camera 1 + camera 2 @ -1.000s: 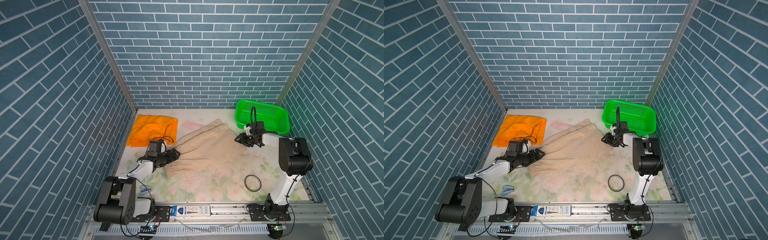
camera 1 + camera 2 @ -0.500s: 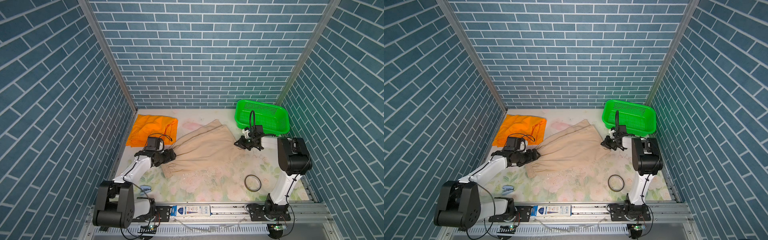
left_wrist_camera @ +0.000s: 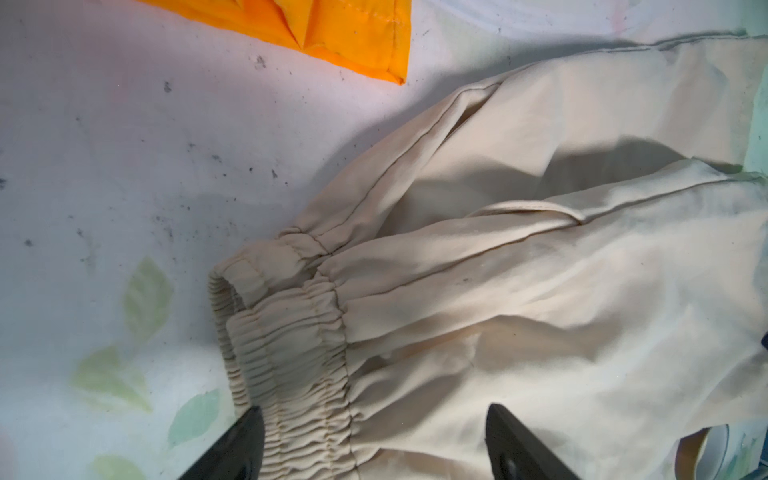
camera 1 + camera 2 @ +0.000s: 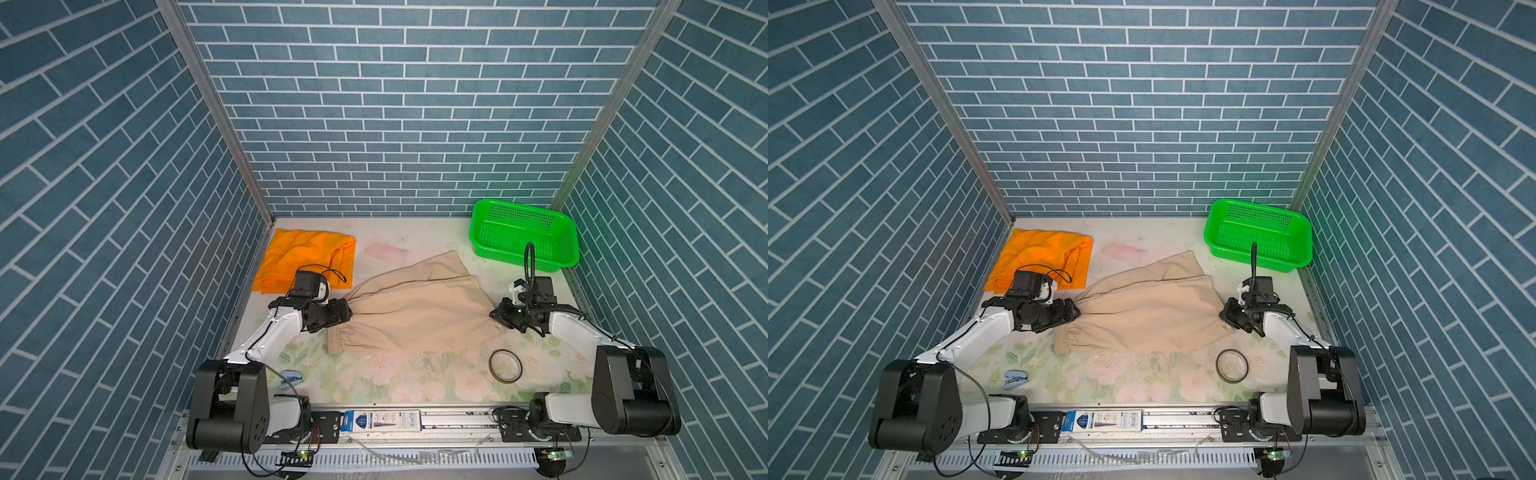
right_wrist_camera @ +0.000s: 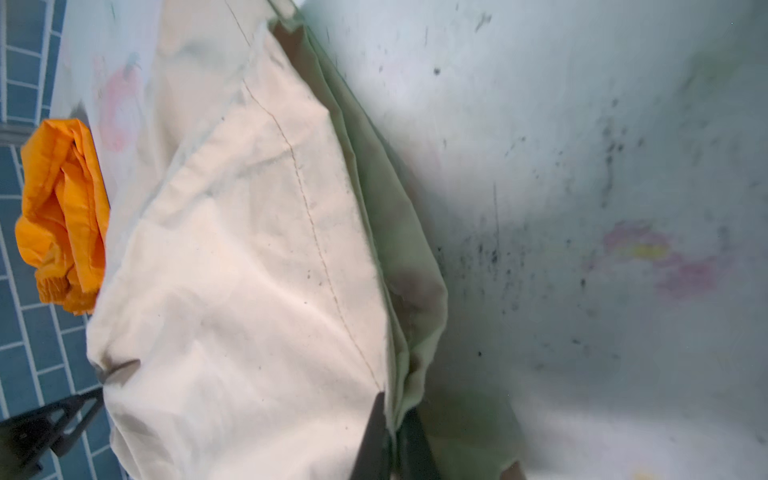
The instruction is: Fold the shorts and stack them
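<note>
The beige shorts lie spread across the middle of the tabletop. Their gathered waistband points toward the left edge and the legs fan out toward the right edge and the far side. The left hand sits low at the waistband end. In its wrist view the two fingers stand wide apart, with the bunched elastic lying loose between them and not squeezed. The right hand is down at the opposite end, at the leg hem nearest the right edge. In its wrist view the fingers stand close together with the edge of the hem running between them, so this hand is clamped on the beige shorts. The orange shorts lie fairly flat in the far left corner, with a strip of bare tabletop between them and the beige pair. A green basket stands in the far right corner. A dark ring lies flat near the front edge toward the right, just off the beige cloth.
</note>
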